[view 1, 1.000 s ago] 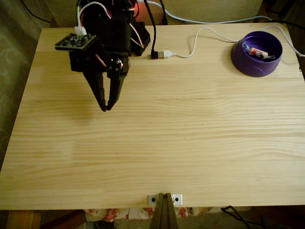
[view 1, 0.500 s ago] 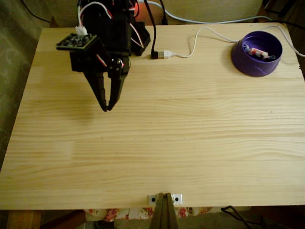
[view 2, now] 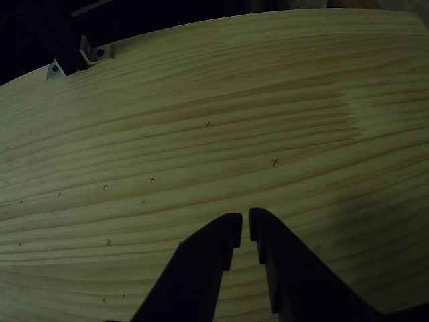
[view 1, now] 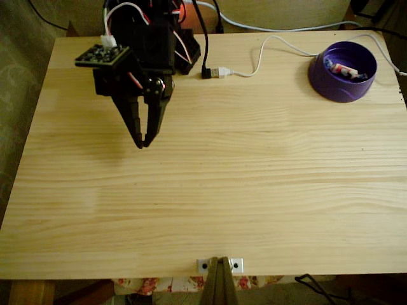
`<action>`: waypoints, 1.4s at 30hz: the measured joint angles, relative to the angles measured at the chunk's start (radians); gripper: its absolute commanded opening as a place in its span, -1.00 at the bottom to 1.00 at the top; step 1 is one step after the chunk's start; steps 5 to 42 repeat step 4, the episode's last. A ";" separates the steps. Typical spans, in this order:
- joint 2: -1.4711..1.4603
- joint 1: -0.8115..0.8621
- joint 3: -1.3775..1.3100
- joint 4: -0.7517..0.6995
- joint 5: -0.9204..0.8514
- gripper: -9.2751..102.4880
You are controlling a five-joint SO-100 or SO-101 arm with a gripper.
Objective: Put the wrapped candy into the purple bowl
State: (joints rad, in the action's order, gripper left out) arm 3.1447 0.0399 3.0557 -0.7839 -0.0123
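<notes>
- One black arm is what we pick up first in the fixed view, planted at the far left of the pale wooden table [view 1: 254, 190], its gripper [view 1: 142, 143] pointing down over bare boards.
- We see the two dark fingers meeting at their tips, pinched together with nothing between them.
- Over at the far right corner in the same view sits the purple bowl [view 1: 331, 86], well apart from the arm.
- We spot the wrapped candy [view 1: 344, 69] lying inside that bowl, white with a red mark, resting on the bottom.
- A white cable [view 1: 273, 44] snakes across the far edge, running from a plug near the arm's base past the bowl's rim.
- At the near edge we catch a small metal bracket [view 1: 219, 264] screwed to the table, with flowered cloth peeking out below it.
- Now the other view, looking down along the gripper [view 2: 244, 228]: we see both black fingers rising from the bottom edge, only a thin sliver of wood showing between them, holding nothing.
- Beyond them the wood grain stretches away, dotted with small pencilled crosses [view 2: 274, 162].
- Up in the top left corner of this view we make out the metal bracket [view 2: 94, 52] at the table's edge, dark beyond it.
</notes>
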 measured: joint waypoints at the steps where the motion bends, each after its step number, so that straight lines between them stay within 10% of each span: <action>1: 0.000 0.000 0.000 0.000 0.000 -0.82; 42: 0.000 0.000 0.000 0.000 0.000 -0.82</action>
